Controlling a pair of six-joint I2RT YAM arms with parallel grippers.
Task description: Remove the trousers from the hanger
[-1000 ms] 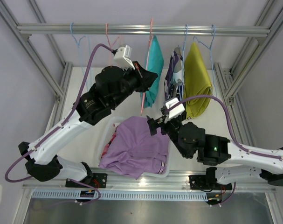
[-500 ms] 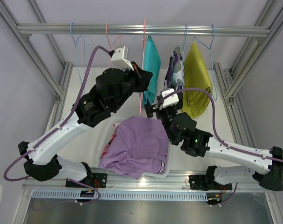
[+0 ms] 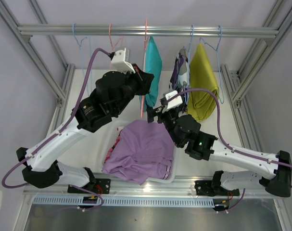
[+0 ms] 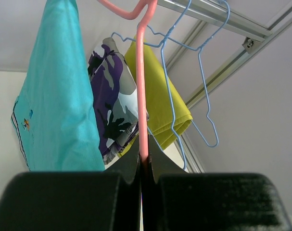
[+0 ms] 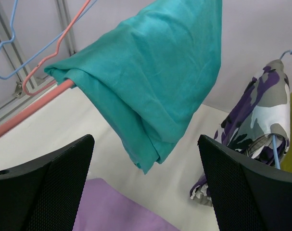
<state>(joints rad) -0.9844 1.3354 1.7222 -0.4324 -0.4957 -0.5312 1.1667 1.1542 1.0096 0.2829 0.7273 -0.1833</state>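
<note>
Up on the rail [image 3: 150,31] over the far edge of the desk [image 3: 95,154], three pairs hang side by side: teal trousers [image 3: 153,62], camouflage trousers [image 3: 179,72] and mustard trousers [image 3: 203,82], teal leftmost. The teal pair is folded over the bar of a pink hanger [image 4: 143,86], which hangs tilted and looks almost edge-on from above. The camouflage and mustard pairs sit on thin blue wire hangers [image 4: 203,96]. An empty blue hanger [image 3: 81,41] and an empty pink hanger [image 3: 116,41] hang further left on the rail.

Left tool [image 4: 144,161] – fingers pressed together, pinching the pink hanger's bar just beside the teal cloth. Right tool [image 5: 146,192] – fingers spread wide, nothing between them, just below the drooping end of the teal trousers and not touching it.

Toward the near edge of the desk, between the two arms, sits a white basket [image 3: 171,171]. Lilac trousers [image 3: 146,149] lie heaped on top and spill over its near rim. Pink-red patterned trousers [image 3: 118,142] peek out at its left side, mostly covered.
</note>
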